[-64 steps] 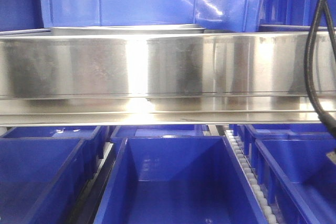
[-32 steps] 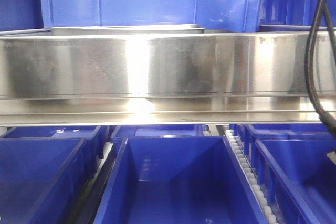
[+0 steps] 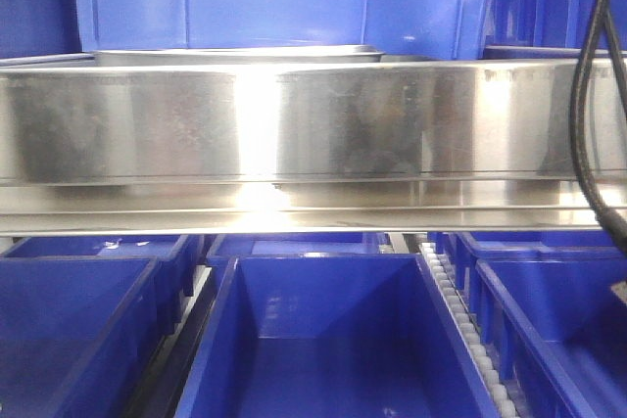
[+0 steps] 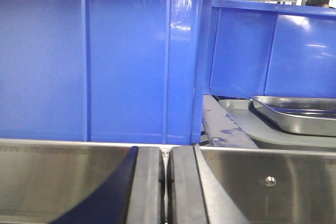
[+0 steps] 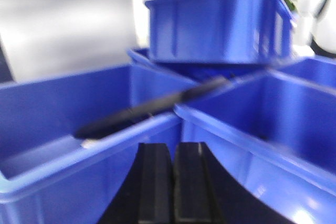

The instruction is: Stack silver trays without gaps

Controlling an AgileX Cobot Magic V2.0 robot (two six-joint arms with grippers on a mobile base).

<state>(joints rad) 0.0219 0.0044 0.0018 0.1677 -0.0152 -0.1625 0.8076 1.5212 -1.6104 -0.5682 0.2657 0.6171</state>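
The silver tray (image 4: 302, 114) sits on a grey board (image 4: 247, 129) at the far right, behind the steel rail (image 4: 262, 182) and in front of a blue bin (image 4: 268, 51). We think the reach comes first: we should open wide, come in low over the rail, and grab the tray by its flat rim. Our left gripper (image 4: 165, 187) has its fingers (image 4: 149, 187) pressed shut on nothing, near the rail. Our right gripper (image 5: 172, 182) is shut too, empty, above blue bins (image 5: 247, 119).

A shiny stainless-steel tray (image 4: 299, 114) is lying right of a tall blue plastic bin (image 4: 105, 56), behind the broad flat steel rail (image 4: 262, 182), with another blue bin (image 4: 268, 51) standing behind it.
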